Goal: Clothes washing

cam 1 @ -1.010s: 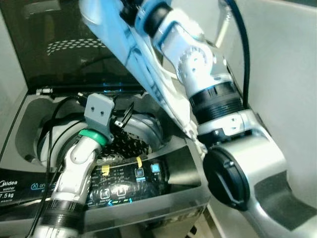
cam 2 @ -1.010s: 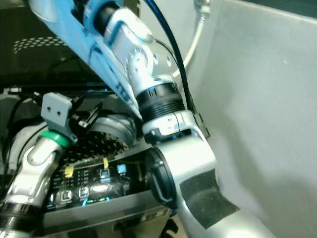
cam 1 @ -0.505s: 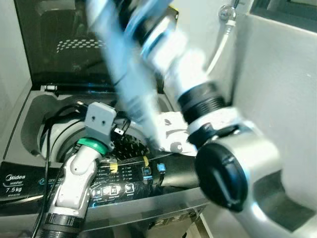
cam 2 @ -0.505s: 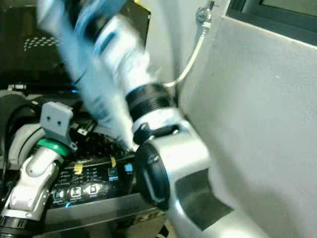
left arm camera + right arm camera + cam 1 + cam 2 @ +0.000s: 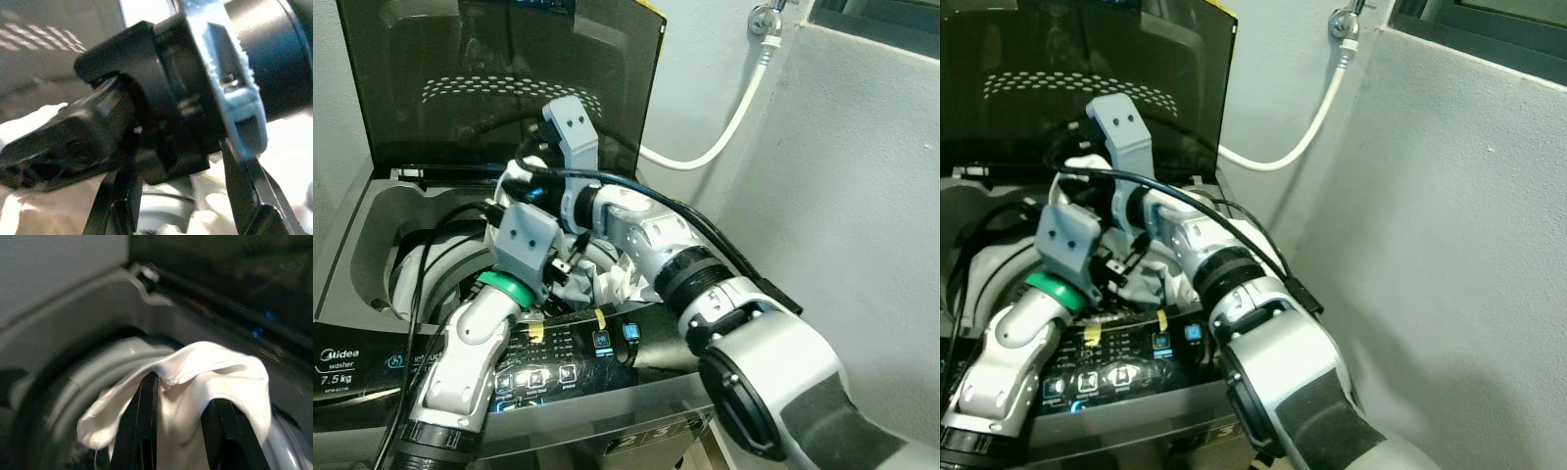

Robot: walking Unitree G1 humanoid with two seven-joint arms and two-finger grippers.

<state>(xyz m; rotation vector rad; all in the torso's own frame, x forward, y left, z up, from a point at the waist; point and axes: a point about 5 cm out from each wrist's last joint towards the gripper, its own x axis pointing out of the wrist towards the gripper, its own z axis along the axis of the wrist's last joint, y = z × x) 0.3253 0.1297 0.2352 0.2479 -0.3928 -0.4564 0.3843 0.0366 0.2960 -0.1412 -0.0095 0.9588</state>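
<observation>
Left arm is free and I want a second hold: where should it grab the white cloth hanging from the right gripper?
Probably the loose lower fold of the white cloth, coming from below over the drum. The right gripper already pins the top bunch, and the left gripper sits just beneath it.

White cloth (image 5: 195, 382) at open top-load washer (image 5: 372, 245)

Crumpled, draped over the right gripper's (image 5: 183, 431) black fingers (image 5: 146, 421), hanging above the drum w/ lid (image 5: 499, 78) raised upright behind
</observation>
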